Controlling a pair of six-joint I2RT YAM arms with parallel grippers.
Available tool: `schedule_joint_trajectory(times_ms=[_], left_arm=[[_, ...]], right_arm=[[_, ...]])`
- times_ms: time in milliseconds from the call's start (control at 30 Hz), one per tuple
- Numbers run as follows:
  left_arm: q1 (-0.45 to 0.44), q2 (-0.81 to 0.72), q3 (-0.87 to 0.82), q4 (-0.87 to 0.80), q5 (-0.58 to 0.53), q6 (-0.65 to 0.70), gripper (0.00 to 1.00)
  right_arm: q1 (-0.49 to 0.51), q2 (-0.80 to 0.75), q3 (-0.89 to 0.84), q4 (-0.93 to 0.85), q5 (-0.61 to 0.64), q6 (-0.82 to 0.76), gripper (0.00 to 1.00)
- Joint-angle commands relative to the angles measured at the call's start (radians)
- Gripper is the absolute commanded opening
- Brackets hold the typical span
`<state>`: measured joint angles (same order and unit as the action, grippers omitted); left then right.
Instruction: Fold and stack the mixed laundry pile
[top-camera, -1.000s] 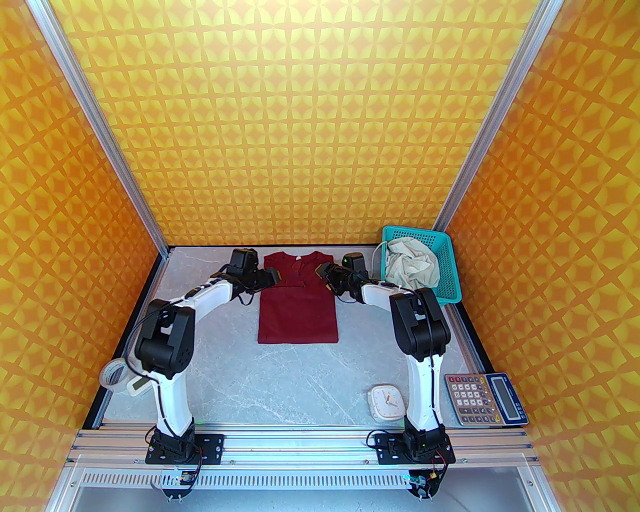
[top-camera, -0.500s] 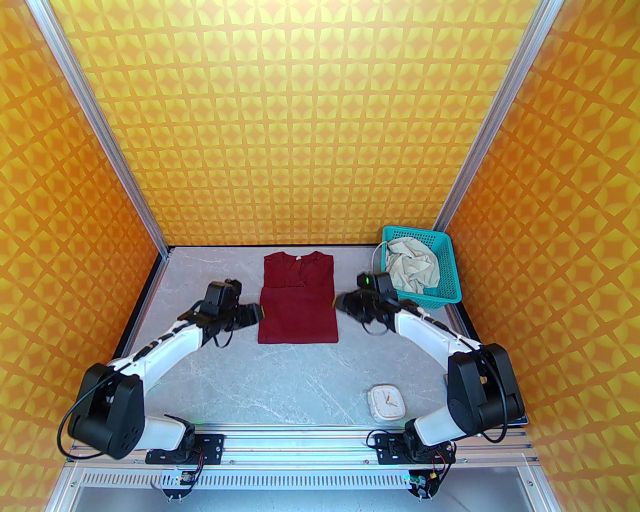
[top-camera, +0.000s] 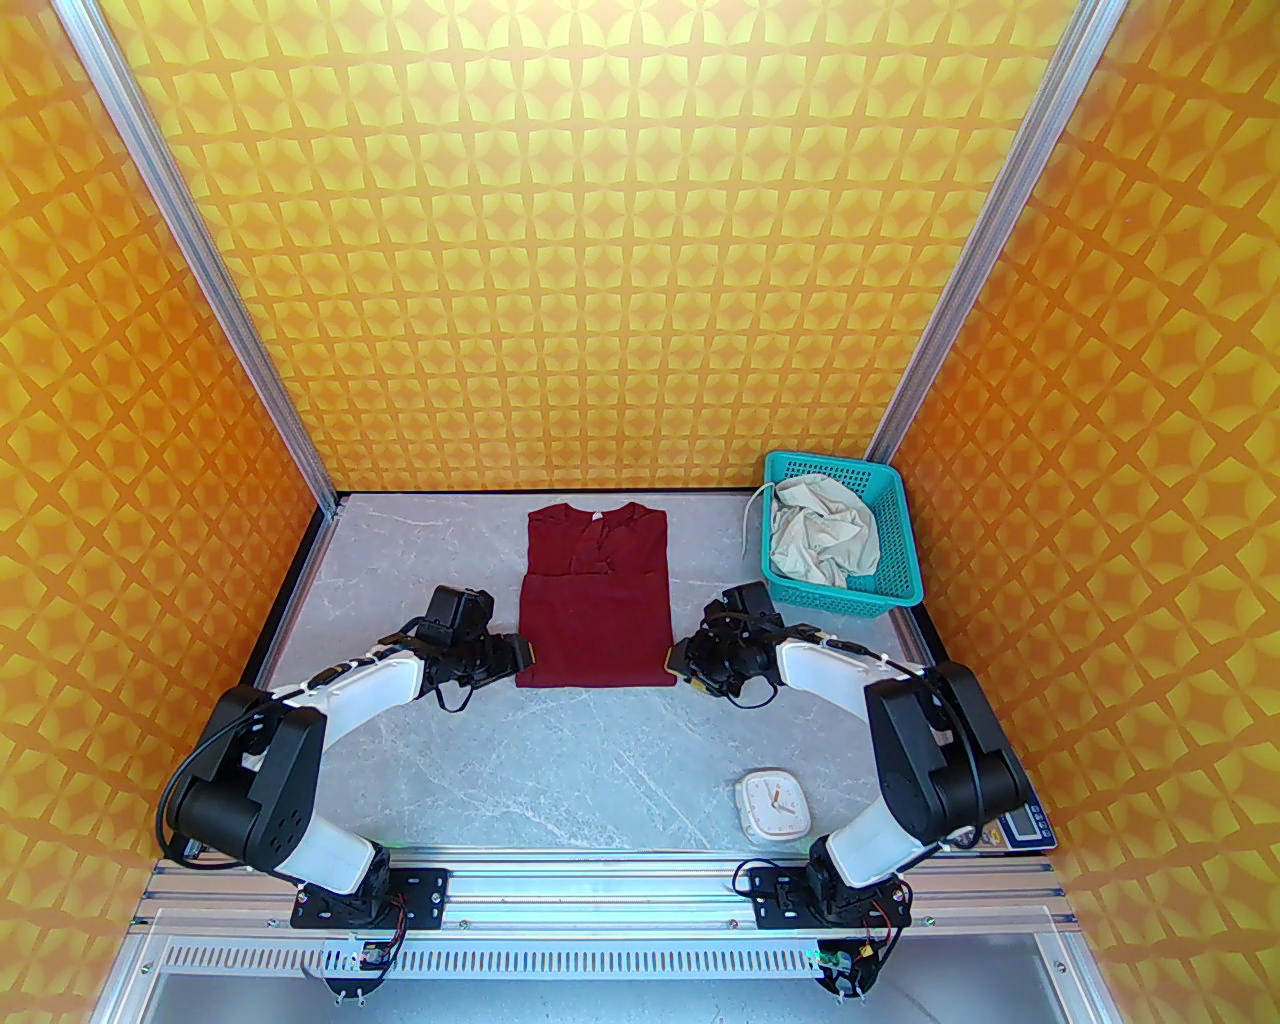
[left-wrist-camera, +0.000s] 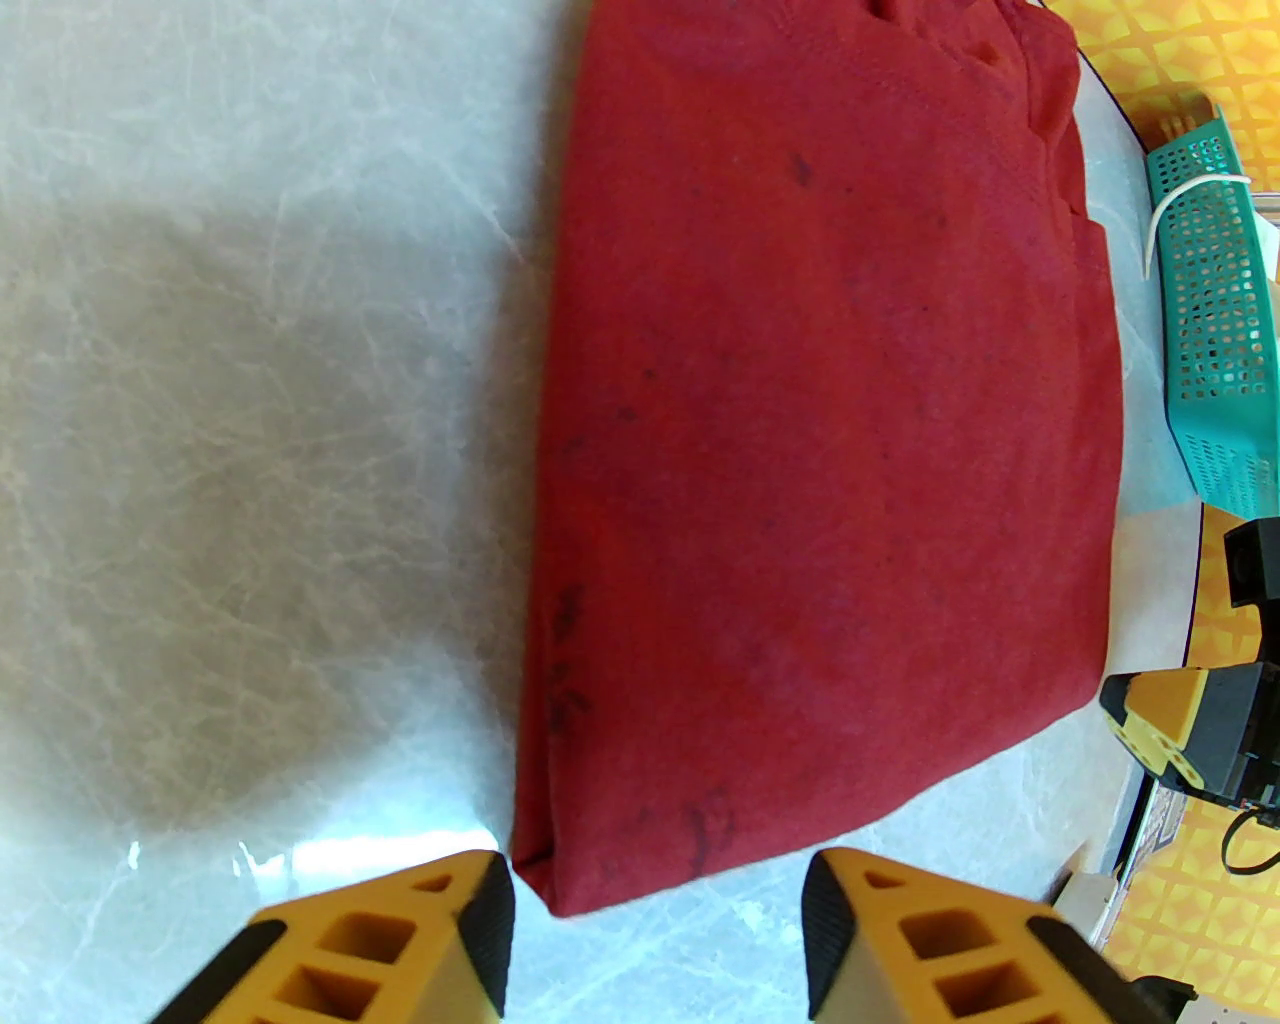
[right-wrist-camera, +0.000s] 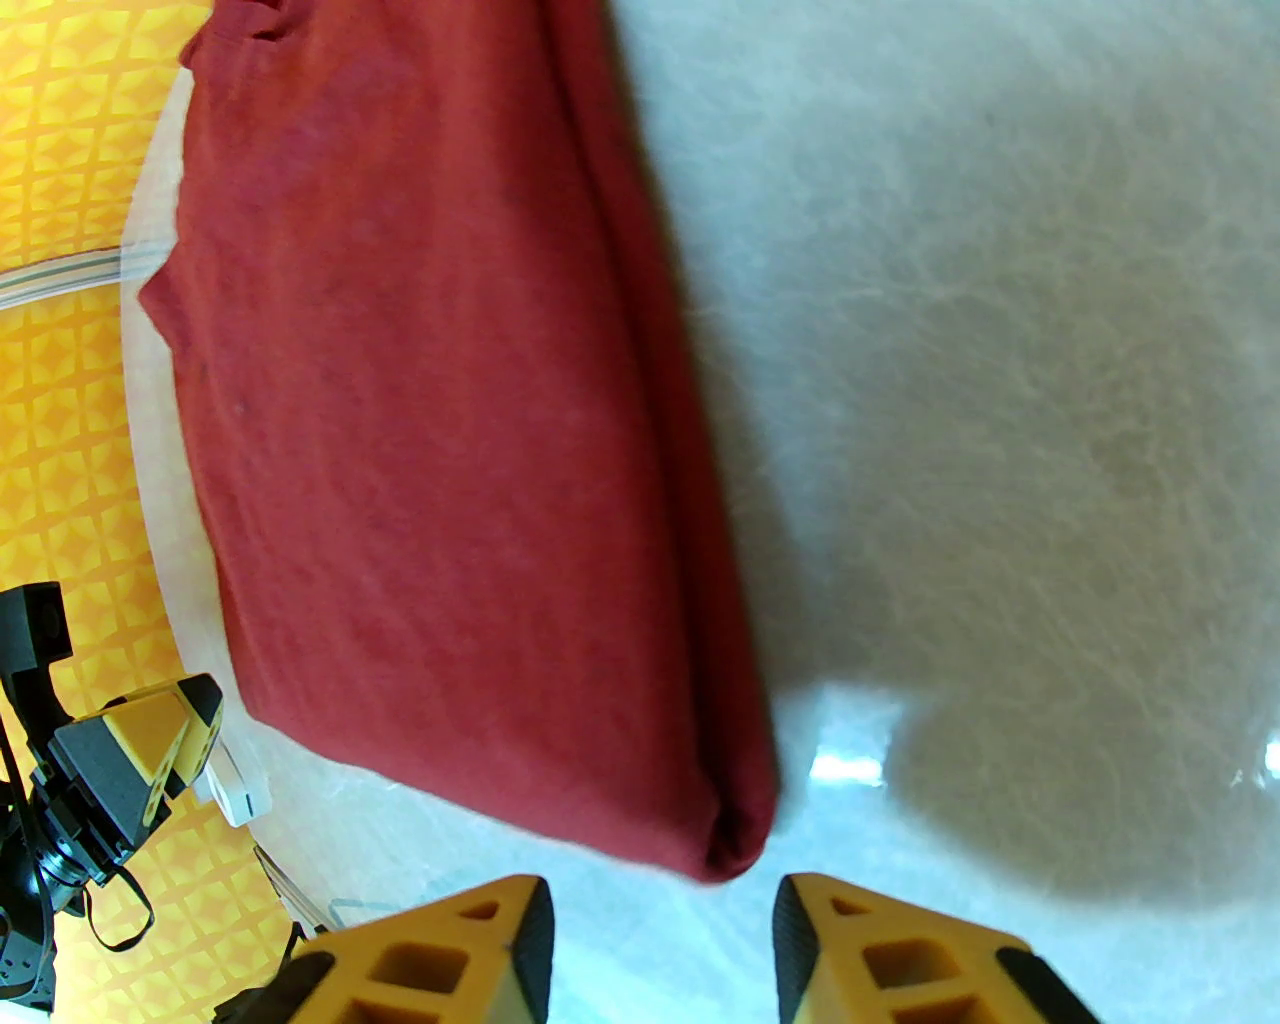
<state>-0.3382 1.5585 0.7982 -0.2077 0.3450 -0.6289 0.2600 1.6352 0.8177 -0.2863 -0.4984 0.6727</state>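
Shirt: the maroon shirt (top-camera: 597, 600) is laid flat at the middle of the tabletop (top-camera: 600, 760), folded into a narrow rectangle, with the collar toward the far wall and the hem toward the arms.
Shorts: the cream shorts (top-camera: 825, 535) are crumpled inside the teal basket (top-camera: 845, 597) at the far right corner of the tabletop, well apart from the shirt.
Cord: a white cord (top-camera: 752, 520) is hung over the basket's left rim.
Left gripper: the left gripper (left-wrist-camera: 655, 900) is set low at the shirt's near left corner. Its jaws are parted and nothing is grasped; the corner is seen just ahead of the gap.
Right gripper: the right gripper (right-wrist-camera: 660, 905) is set low at the near right corner, released, with the cloth just ahead of the parted jaws.
Clock: a white clock (top-camera: 772, 803) is laid on the tabletop beside the right arm's base.
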Motion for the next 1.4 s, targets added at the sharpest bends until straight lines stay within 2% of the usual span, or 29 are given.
schedule_joint_trajectory(times_ms=[0, 167, 500, 933, 1233, 1367], left_arm=[[-0.009, 0.019, 0.002, 0.017, 0.021, -0.013, 0.56], [-0.017, 0.058, 0.04, -0.077, -0.029, 0.004, 0.59], [-0.056, 0.103, 0.061, -0.047, -0.035, -0.008, 0.57], [-0.068, 0.167, 0.079, -0.02, -0.035, -0.028, 0.44], [-0.068, 0.144, 0.072, -0.039, -0.063, -0.014, 0.15], [-0.068, 0.127, 0.064, -0.044, -0.075, -0.003, 0.01]], right_arm=[[0.011, 0.018, -0.014, 0.036, -0.015, 0.016, 0.42], [0.015, 0.026, -0.017, 0.033, -0.012, 0.017, 0.46], [0.027, 0.054, -0.03, 0.087, -0.036, 0.053, 0.43], [0.027, 0.092, -0.018, 0.145, -0.032, 0.074, 0.34], [0.027, 0.096, -0.009, 0.187, -0.025, 0.096, 0.19], [0.027, 0.094, -0.012, 0.206, -0.022, 0.102, 0.09]])
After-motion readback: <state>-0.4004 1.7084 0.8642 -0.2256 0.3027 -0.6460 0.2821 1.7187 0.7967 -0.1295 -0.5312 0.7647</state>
